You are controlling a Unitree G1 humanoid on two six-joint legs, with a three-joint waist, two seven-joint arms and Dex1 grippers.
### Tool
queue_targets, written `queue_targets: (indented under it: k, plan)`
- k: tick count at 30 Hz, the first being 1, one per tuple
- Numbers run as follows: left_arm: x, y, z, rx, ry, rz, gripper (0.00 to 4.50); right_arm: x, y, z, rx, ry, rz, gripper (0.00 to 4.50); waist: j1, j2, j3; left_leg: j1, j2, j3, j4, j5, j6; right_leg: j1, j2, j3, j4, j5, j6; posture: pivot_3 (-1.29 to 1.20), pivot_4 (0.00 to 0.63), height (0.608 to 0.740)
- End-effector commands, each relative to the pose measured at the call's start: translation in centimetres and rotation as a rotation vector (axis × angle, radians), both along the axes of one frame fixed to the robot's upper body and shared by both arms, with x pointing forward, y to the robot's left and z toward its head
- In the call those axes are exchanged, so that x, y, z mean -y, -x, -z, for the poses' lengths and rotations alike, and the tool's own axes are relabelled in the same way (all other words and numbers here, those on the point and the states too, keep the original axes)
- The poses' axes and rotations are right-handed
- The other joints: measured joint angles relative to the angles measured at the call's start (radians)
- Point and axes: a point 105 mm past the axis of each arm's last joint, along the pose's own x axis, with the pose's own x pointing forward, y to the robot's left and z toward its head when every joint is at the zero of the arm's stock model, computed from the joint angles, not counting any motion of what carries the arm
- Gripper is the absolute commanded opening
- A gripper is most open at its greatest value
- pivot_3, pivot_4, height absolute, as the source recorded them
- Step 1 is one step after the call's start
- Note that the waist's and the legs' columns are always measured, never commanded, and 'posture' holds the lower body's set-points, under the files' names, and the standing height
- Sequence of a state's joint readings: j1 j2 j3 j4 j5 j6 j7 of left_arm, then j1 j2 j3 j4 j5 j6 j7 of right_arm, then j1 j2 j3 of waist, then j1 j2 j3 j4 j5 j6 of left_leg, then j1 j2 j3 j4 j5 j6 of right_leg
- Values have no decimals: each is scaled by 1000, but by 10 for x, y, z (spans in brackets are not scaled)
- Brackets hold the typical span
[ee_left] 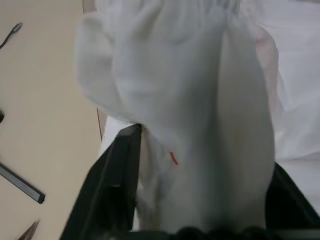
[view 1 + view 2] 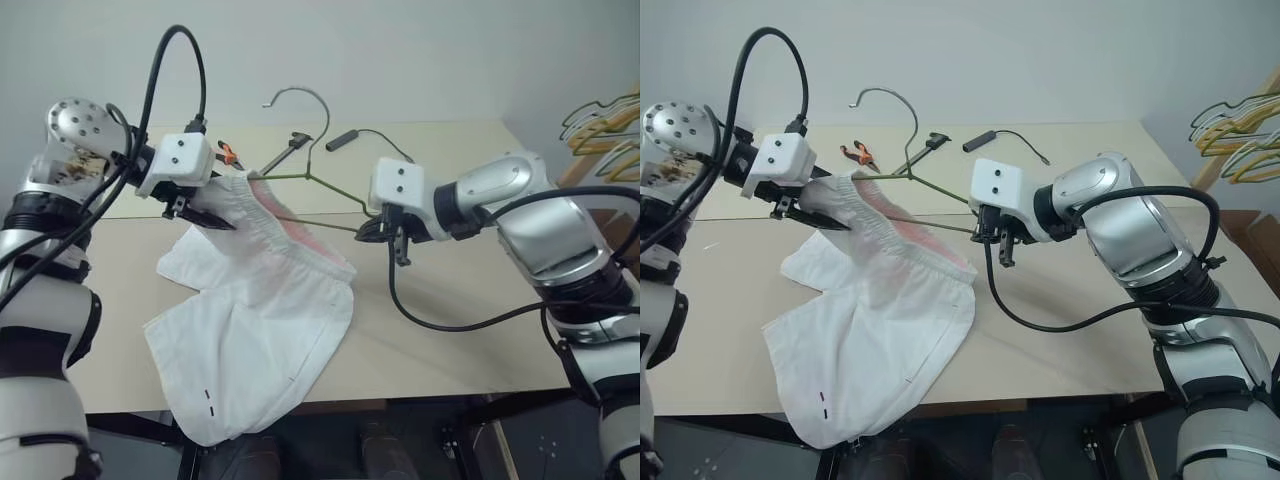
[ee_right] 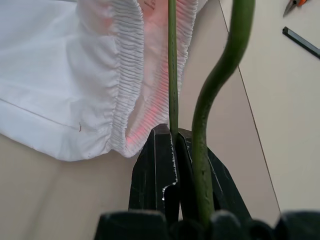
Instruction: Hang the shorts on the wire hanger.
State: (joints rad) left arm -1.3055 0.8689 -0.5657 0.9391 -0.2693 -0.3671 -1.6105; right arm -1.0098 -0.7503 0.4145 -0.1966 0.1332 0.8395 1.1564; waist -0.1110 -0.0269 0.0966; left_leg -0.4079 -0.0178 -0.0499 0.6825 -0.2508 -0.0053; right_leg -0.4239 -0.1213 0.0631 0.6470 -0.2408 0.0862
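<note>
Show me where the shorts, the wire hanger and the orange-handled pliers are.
shorts (image 2: 262, 330), left eye view, on the front leg panel.
wire hanger (image 2: 322, 100), left eye view, on its hook.
orange-handled pliers (image 2: 859, 154), right eye view, on the handles.

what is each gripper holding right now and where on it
The right gripper is shut on the wire hanger at its right corner. The left gripper has the shorts between its fingers at the waistband's left end.

White cloth of the shorts (image 1: 200, 110) covers the gap between the left pincer's (image 2: 205, 215) fingers. The wire hanger's (image 2: 310, 178) lower bar disappears inside the waistband. The coloured hangers (image 2: 605, 130) run off the picture's edge. The orange-handled tool (image 2: 858, 154) is too small to identify.
</note>
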Motion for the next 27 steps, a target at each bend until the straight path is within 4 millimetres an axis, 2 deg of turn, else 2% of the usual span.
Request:
queue_targets:
  k: [1, 5, 11, 14, 17, 24, 25, 27]
  plan:
    - [0, 1, -13, 38, 21, 11, 1198, -4, 6, -15, 51, -17, -27, 0, -9, 0, 0, 0, 0, 0, 0, 0, 0, 0, 0, 0, 0, 0, 0, -69, 2, 740]
    - [-1, 3, -10, 30, 25, 13, 41, -4, 7, -15, 46, -11, -23, 0, -20, 0, 0, 1, 0, 0, 0, 0, 0, 0, 0, 0, 1, 0, 0, -68, 8, 740]
    - [1, 3, -7, 26, 59, 14, 41, -2, 3, -9, 89, 18, -29, 0, -20, 0, 0, 1, 0, -1, 0, 0, 0, 0, 0, 0, 1, 0, 0, -69, 14, 740]
    - [-2, 8, 1, -10, 106, 6, 0, 6, -2, -3, 102, 15, 17, 837, -21, 0, 0, 1, 0, -1, 0, 0, 0, 0, 0, 0, 1, 0, 0, -74, 31, 740]
    - [-7, 15, 11, -59, 169, -17, 0, 21, -6, 4, 94, -1, 98, 1904, -20, 0, 0, 1, 0, -1, 0, 0, 0, 0, 0, 0, 2, 0, 0, -64, 45, 740]
    - [-21, 37, 30, -129, 258, -117, 0, 69, -3, 4, 70, -138, 337, 4305, -13, 1, 0, 2, 0, -2, 0, 0, 1, 1, 0, 0, 2, 0, 0, -35, 82, 740]
    - [-22, 40, 32, -136, 271, -135, 0, 75, -3, 3, 74, -165, 368, 4454, -10, 1, 0, 2, 0, -2, 0, 0, 1, 1, 0, 0, 2, 0, 0, -33, 85, 740]
    - [-24, 44, 36, -140, 294, -172, 0, 87, 0, 1, 79, -230, 423, 4454, -4, 1, 1, 3, 0, -2, 0, 0, 1, 2, 0, 0, 2, 0, 0, -29, 92, 740]
